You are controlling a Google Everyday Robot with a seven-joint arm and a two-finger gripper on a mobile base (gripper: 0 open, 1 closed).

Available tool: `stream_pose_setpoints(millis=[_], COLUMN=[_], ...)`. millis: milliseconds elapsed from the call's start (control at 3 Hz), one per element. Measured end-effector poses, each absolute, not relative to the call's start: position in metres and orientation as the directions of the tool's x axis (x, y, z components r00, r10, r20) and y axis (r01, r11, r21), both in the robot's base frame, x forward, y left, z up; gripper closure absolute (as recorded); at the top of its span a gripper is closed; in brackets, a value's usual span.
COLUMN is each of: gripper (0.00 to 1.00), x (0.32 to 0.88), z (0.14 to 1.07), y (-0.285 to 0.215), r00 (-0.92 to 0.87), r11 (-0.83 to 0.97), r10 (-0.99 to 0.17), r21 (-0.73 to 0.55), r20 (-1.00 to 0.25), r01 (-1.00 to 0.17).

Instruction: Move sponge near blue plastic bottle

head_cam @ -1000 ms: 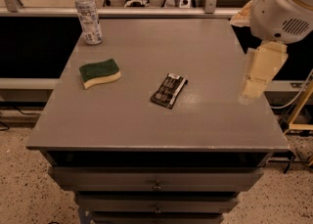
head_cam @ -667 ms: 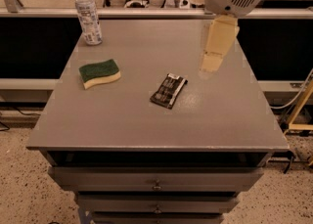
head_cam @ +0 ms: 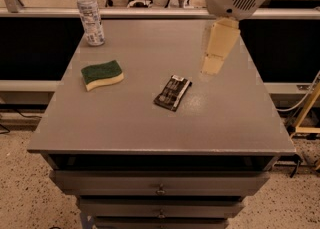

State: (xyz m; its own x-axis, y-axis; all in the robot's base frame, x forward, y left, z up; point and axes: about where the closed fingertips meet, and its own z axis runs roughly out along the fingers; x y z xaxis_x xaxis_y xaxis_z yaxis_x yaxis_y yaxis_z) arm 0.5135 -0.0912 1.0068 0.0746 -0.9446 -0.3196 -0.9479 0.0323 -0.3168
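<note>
Task not begun | sponge lies on left of table, apart from blue plastic bottle at far-left corner | gripper hovers right of centre, past black packet; grip state cannot be told | left: grasp, carry, set down.

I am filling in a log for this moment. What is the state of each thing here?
sponge: lying flat, green side up, untouched.
blue plastic bottle: upright, capped, far left corner.
black packet: lying flat, mid-table.
gripper: above the table, right of the packet.
top drawer: closed.
</note>
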Motion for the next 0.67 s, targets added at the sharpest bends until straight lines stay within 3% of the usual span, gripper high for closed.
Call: stream_pose_setpoints(millis=[667], gripper=[0.0], x=[0.572], z=[0.965], y=[-0.045], r00=[0.129], r11=[-0.009], r10=[-0.907], r21=[-0.288], r20=[-0.4], r01=[-0.958])
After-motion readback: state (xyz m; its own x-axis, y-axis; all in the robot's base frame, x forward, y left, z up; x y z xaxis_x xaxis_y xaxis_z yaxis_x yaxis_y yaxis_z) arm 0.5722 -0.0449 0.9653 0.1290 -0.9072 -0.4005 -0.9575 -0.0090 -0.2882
